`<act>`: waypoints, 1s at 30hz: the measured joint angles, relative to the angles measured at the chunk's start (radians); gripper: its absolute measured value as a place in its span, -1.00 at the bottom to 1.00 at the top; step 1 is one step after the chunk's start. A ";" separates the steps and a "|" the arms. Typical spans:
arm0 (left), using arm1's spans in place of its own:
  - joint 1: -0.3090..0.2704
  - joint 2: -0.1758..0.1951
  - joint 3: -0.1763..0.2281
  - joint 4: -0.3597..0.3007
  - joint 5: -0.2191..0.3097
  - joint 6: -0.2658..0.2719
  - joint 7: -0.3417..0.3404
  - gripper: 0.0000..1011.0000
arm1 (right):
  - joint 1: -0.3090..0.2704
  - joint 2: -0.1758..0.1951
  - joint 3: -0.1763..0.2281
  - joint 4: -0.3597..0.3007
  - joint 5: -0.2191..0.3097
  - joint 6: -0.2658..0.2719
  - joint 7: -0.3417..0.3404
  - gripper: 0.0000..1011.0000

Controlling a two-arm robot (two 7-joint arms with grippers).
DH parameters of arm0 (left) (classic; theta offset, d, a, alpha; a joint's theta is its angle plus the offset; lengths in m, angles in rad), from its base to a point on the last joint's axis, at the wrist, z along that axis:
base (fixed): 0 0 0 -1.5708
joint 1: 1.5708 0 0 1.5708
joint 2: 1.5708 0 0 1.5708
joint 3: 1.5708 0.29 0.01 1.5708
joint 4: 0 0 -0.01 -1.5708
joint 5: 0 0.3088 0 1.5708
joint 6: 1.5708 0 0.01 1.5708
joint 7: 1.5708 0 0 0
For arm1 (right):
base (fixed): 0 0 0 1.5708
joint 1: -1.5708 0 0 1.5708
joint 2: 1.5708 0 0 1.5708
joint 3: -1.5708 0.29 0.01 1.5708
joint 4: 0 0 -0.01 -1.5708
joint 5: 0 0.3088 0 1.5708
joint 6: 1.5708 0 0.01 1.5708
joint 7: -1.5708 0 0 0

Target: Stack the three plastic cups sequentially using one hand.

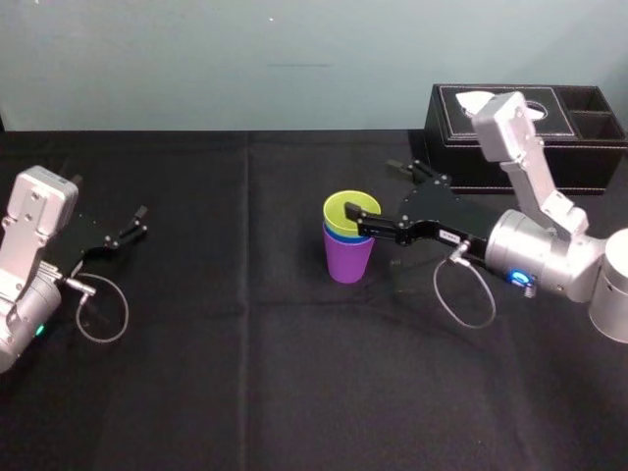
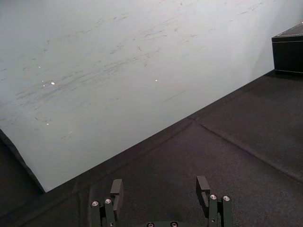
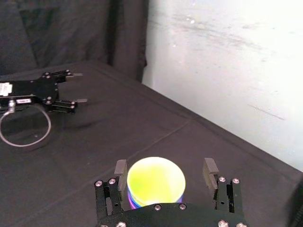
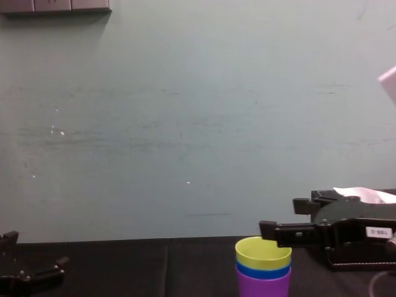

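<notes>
Right claw (image 3: 165, 169), released, straddled the three nested cups (image 1: 348, 245) in the middle of the surface (image 1: 245, 392). It would do best to draw back level, brushing no rim. Left claw (image 1: 139, 222) lay parked, released, at left.

Three cups (image 1: 348, 260), two claws (image 1: 376, 196) (image 2: 159, 183), one tissue box (image 1: 520, 147).

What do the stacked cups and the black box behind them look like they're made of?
The stacked cups look like smooth, opaque plastic: uniform bright colours, thin rims. The black box looks like leather or faux leather, going by pale stitching along its edges.
</notes>
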 joint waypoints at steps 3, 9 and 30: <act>0.000 0.000 0.000 0.000 0.000 0.000 0.000 1.00 | -0.023 0.008 0.018 -0.017 0.003 -0.012 -0.016 0.98; 0.000 0.000 0.000 0.000 0.000 0.000 0.000 1.00 | -0.088 0.027 0.070 -0.051 0.004 -0.047 -0.057 0.98; 0.000 0.000 0.000 0.000 0.000 0.000 0.000 1.00 | -0.217 0.027 0.196 -0.005 -0.053 -0.115 -0.143 0.98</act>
